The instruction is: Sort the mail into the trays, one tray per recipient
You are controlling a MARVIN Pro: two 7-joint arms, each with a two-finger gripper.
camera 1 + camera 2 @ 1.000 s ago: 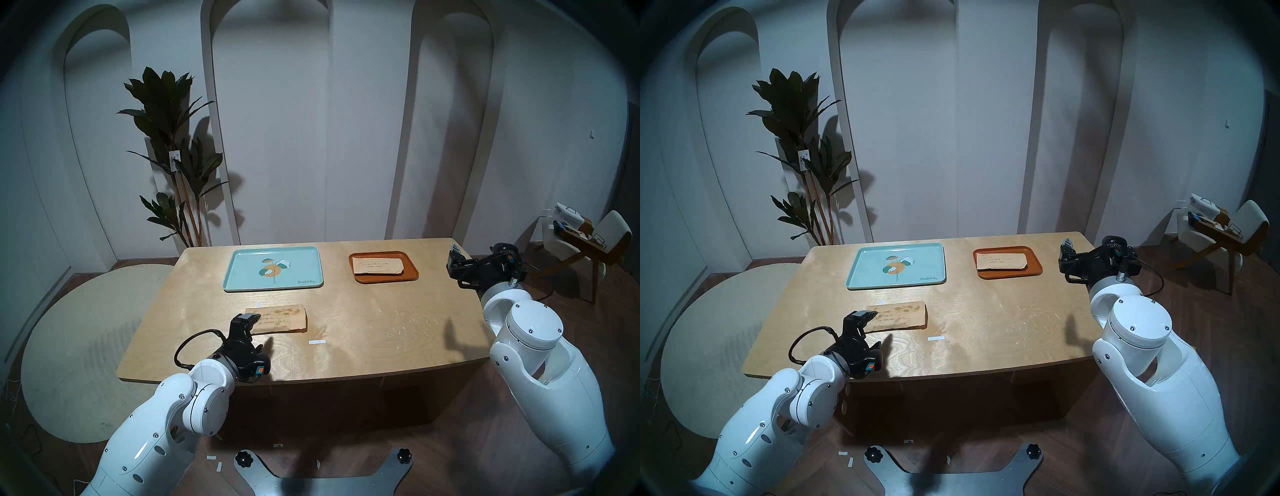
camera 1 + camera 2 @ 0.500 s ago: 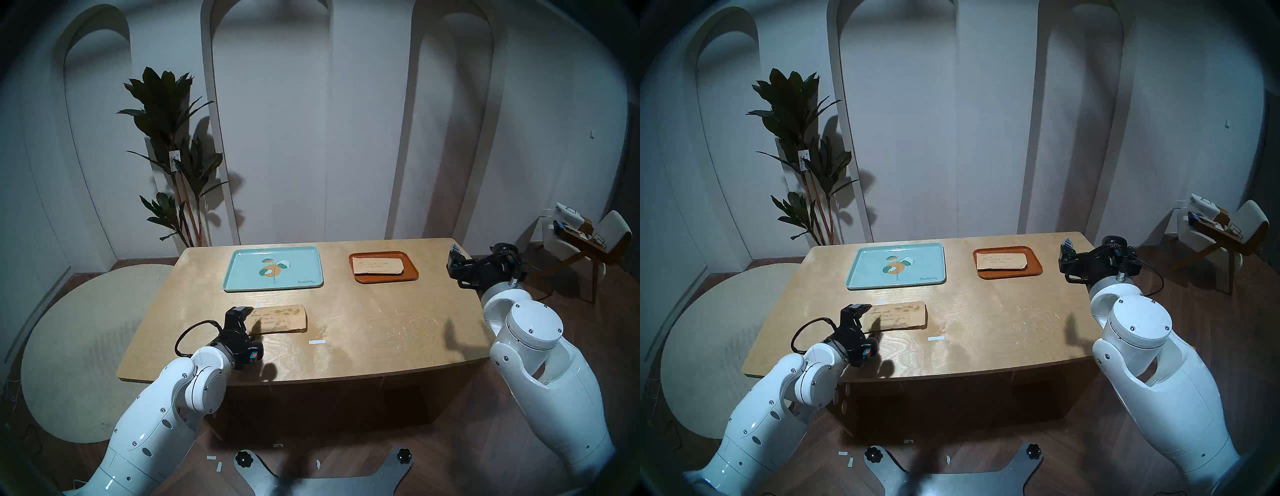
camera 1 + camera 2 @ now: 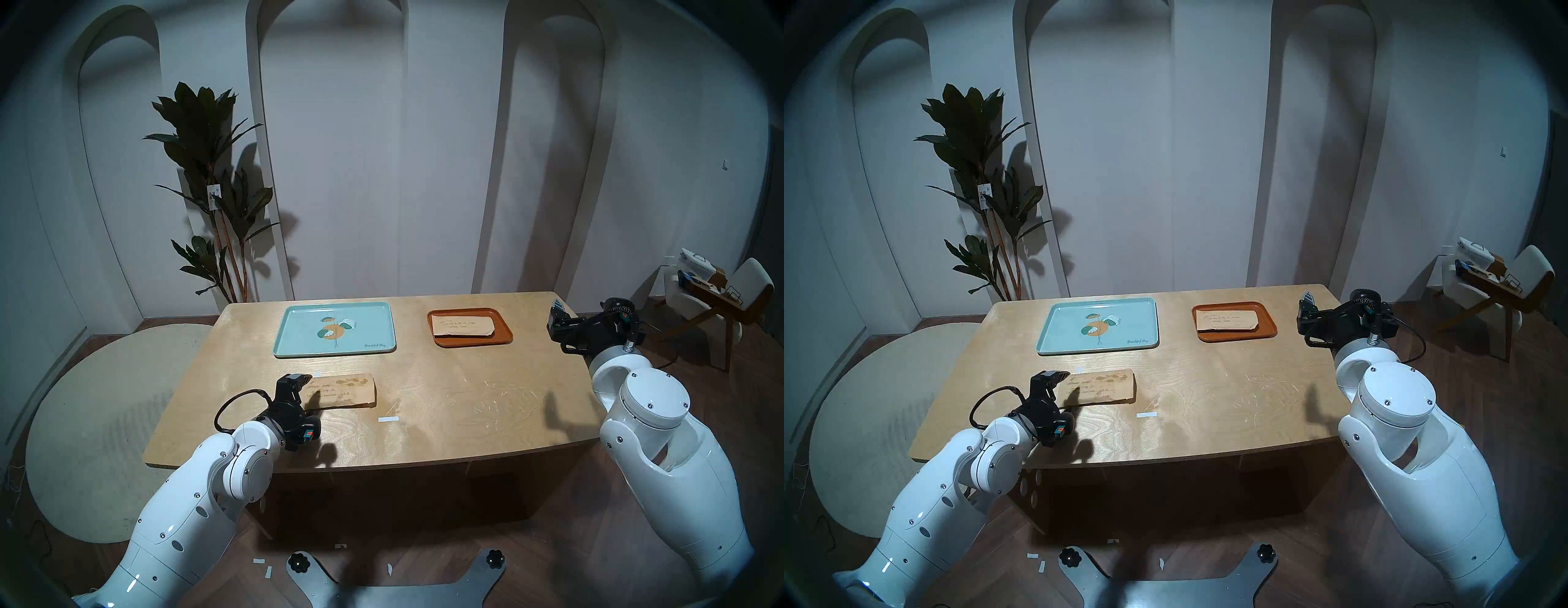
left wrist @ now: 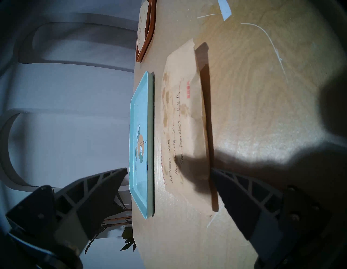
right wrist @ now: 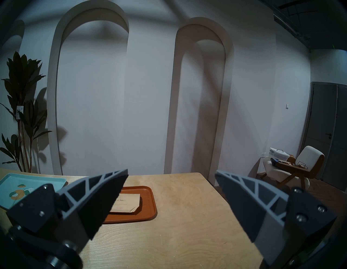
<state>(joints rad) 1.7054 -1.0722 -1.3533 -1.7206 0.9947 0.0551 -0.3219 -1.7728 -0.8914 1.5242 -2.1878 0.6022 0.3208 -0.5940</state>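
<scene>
A tan envelope with brown blotches point(image 3: 345, 390) point(image 3: 1106, 384) point(image 4: 185, 116) lies flat on the wooden table, in front of the mint tray point(image 3: 297, 339) point(image 4: 142, 105), which holds nothing. My left gripper point(image 3: 306, 390) point(image 3: 1065, 388) point(image 4: 169, 169) is open at this envelope's left end, turned on its side, one finger raised and the other low by the near edge; it grips nothing. The plain envelope point(image 3: 462, 327) point(image 5: 127, 203) lies in the orange-brown tray point(image 3: 505, 337) point(image 5: 150, 204). My right gripper point(image 3: 556, 316) point(image 5: 171, 171) hovers open and empty at the table's right edge.
A small white paper strip point(image 3: 389, 419) point(image 4: 224, 9) lies on the table point(image 3: 466, 403) right of the blotched envelope. A tall plant point(image 3: 212, 191) stands behind the table's left corner, a chair point(image 3: 721, 297) at far right, a round rug point(image 3: 106, 424) on the left floor.
My left gripper drew back leftward from over the blotched envelope to its left end and stayed turned on its side, then nearly stopped. The envelope and right arm stayed put.
</scene>
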